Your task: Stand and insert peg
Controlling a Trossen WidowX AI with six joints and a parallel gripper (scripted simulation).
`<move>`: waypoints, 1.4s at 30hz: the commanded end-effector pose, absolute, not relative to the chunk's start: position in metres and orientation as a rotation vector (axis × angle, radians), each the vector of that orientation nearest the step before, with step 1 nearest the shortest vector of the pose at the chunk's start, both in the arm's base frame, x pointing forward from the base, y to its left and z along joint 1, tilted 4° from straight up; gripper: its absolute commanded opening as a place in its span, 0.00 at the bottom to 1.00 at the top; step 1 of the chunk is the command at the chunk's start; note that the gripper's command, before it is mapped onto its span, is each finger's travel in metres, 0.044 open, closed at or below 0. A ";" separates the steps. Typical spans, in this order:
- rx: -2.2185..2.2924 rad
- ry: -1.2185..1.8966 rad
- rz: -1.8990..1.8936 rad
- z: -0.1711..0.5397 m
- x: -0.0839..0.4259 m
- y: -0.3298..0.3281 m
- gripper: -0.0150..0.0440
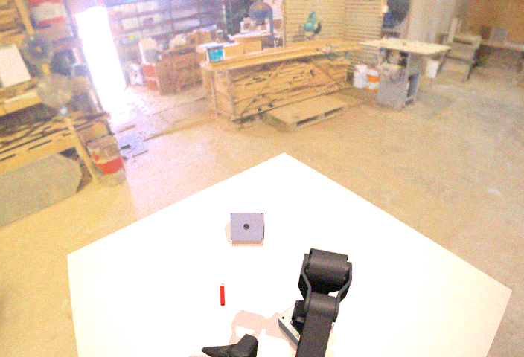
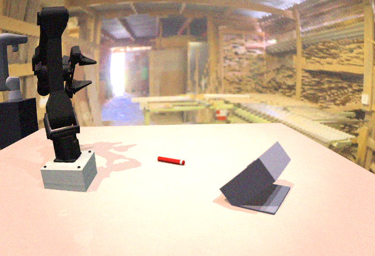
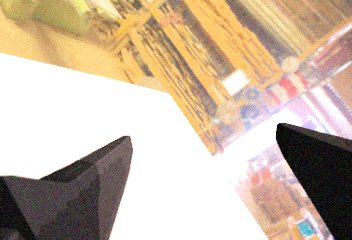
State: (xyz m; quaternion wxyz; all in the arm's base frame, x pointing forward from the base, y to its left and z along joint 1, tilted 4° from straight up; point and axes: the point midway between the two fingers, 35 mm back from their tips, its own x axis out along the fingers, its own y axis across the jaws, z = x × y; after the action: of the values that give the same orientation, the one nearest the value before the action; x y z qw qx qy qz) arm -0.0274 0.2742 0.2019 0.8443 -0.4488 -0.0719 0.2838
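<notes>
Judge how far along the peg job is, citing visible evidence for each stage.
Done: no stage looks complete; the peg lies on its side and the sloped panel's hole is unfilled.
In hand: nothing; the tool is open, away from the peg.
Left: standing the peg on its plain end, releasing, regrasping, inserting, letting go and withdrawing.

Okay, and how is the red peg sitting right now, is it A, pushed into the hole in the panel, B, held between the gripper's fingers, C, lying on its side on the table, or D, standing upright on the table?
C, as the red peg lies lengthwise on the table, away from the gripper.
</notes>
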 end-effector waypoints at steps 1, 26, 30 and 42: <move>-0.948 -0.147 0.595 0.201 -0.026 0.274 0.98; -0.881 0.543 0.152 0.138 0.092 0.249 1.00; -0.836 0.656 0.083 0.128 0.109 0.242 1.00; -0.636 0.969 -0.118 0.099 0.156 0.218 1.00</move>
State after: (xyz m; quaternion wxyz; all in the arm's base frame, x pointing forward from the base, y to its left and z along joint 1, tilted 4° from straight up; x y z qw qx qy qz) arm 0.1469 0.2235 0.1057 0.8427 -0.3229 0.4293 -0.0351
